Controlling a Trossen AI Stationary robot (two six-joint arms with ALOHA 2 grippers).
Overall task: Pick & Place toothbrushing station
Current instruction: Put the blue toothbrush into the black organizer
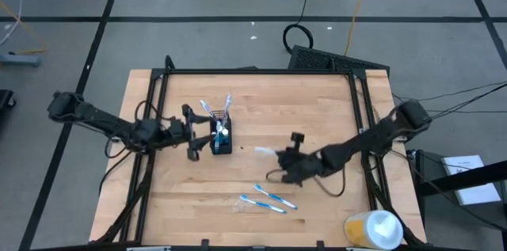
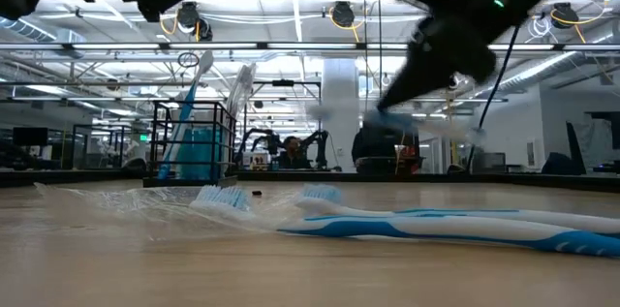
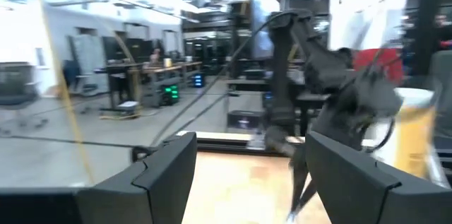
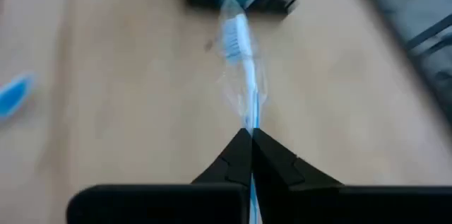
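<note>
The toothbrushing station's black mesh holder (image 1: 221,143) stands on the table left of centre, with toothbrushes (image 1: 215,112) upright in it; it also shows in the low view (image 2: 194,142). My left gripper (image 1: 192,134) is open just left of the holder, nothing between its fingers (image 3: 162,174). My right gripper (image 1: 283,156), at the table's middle, is shut on a blue-and-white toothbrush (image 4: 240,47) in a clear wrapper. Two more toothbrushes (image 1: 269,199) lie flat toward the near edge. My right gripper pinches the toothbrush's handle (image 4: 251,121) between its two fingertips. The fingers slant down from the table's right side and lie along the brush. The brush sticks out beyond them, its bristle head (image 4: 235,37) toward the holder, and it looks lifted clear of the table.
A yellow-and-white round container (image 1: 373,230) lies at the near right corner. Black frame rails (image 1: 158,93) run along the table's sides. The two loose toothbrushes (image 2: 436,225) lie on a clear wrapper close to the low camera.
</note>
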